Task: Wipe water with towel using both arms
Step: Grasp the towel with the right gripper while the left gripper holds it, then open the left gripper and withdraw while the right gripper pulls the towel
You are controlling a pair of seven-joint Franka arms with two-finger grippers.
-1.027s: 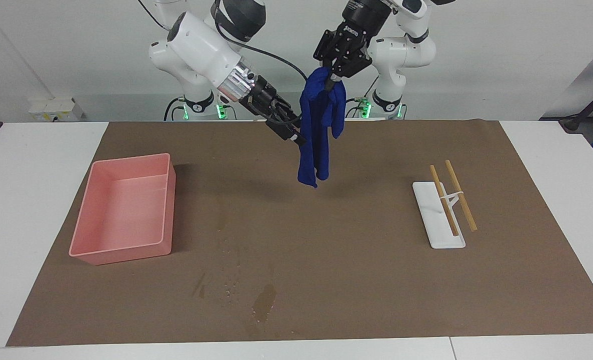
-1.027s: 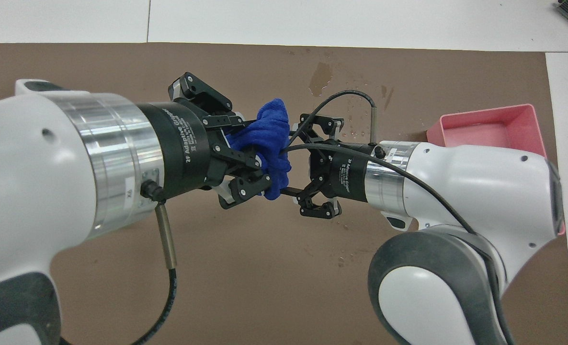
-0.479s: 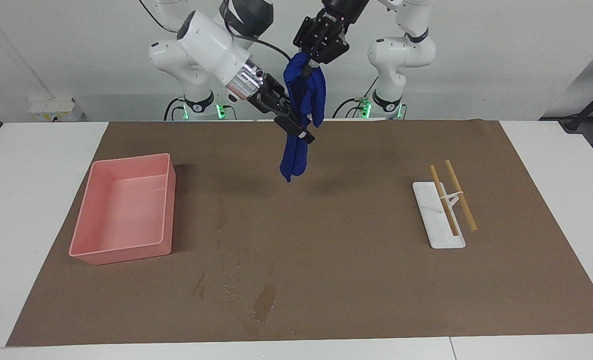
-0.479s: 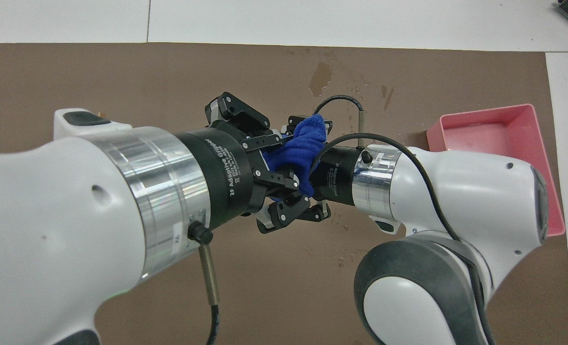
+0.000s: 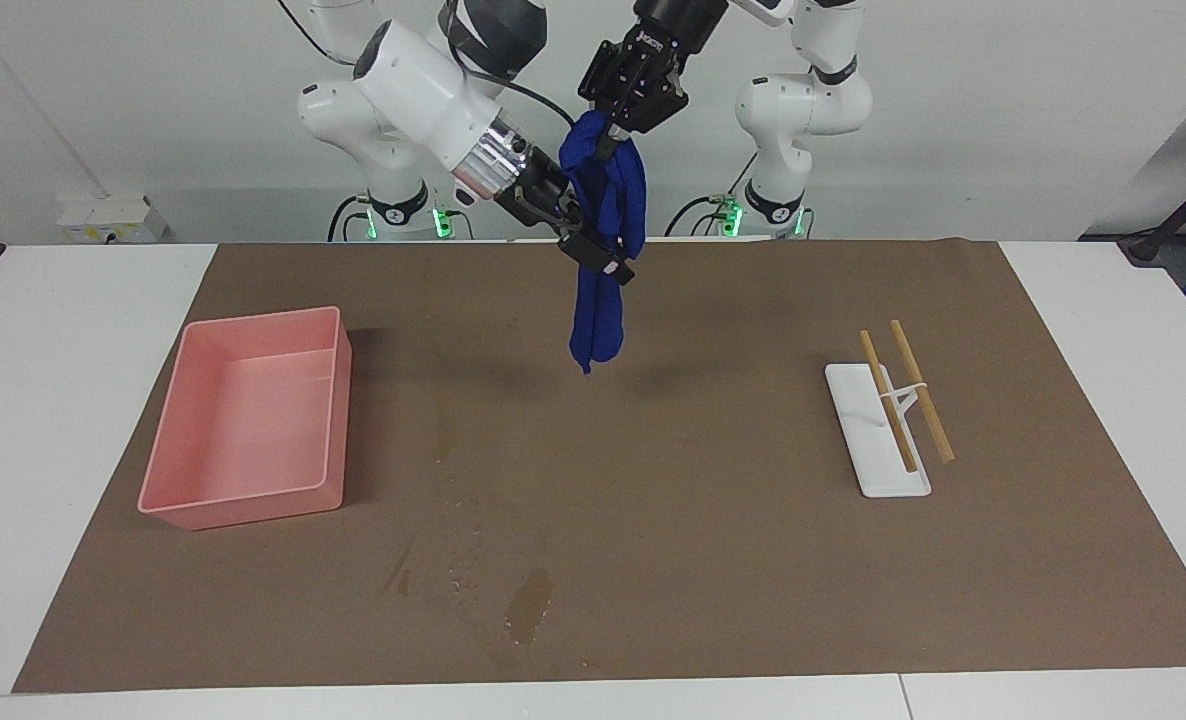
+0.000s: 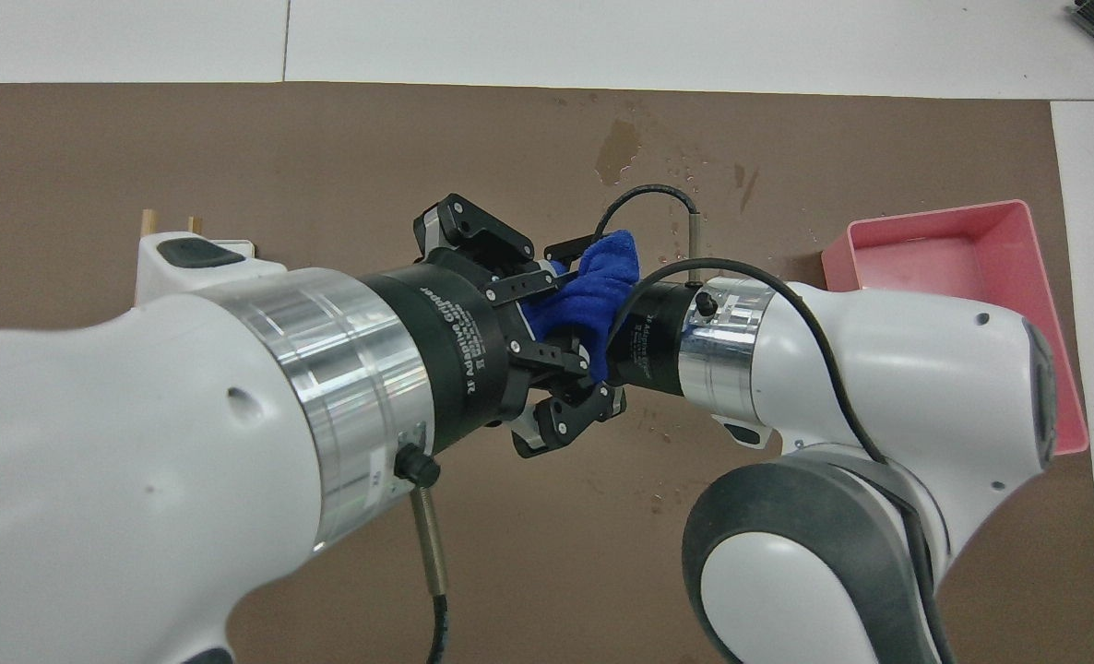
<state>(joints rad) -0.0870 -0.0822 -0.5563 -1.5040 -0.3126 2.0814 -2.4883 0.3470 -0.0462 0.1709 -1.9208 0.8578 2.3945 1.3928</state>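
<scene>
The blue towel point(image 5: 598, 320) hangs bunched and vertical, high over the brown paper point(image 5: 703, 520), over the part near the robots. My left gripper point(image 5: 613, 128) is shut on its top end. My right gripper point(image 5: 598, 255) is at the towel's middle, against the cloth. In the overhead view the towel point(image 6: 593, 295) shows between the two wrists and my left gripper point(image 6: 561, 346) covers the right gripper's tips. The water point(image 5: 528, 605) is a long dark stain with droplets point(image 5: 453, 575) beside it, near the paper's edge farthest from the robots. It also shows in the overhead view point(image 6: 616, 148).
A pink tray point(image 5: 253, 415) stands on the paper toward the right arm's end; it also shows in the overhead view point(image 6: 953, 258). A white holder point(image 5: 878, 450) with two wooden sticks point(image 5: 918, 390) lies toward the left arm's end.
My left gripper has lifted the towel higher and carried it a little toward the right arm's end. My right gripper has moved in against the towel's middle.
</scene>
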